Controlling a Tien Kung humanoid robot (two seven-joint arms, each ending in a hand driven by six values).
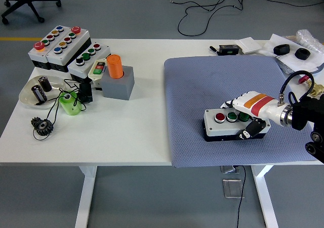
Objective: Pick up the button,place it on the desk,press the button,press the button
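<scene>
Centrally on the near right part of the blue-grey mat (202, 81) sits the button box (228, 124), a white-topped case with a black base carrying one red and two green push-buttons in a row. It lies flat, top face up, so the buttons stay reachable from above. The right hand (249, 117) grasps the box's right end, fingers over the far edge and thumb at the near side, a hold that suits carrying or setting it down. The left hand is out of view. Far left on the white table (131, 137) stand other button boxes (61, 45), a grey block (119, 82) with an orange cylinder (115, 66), and a dish (28, 93) of small parts, well apart from the work.
</scene>
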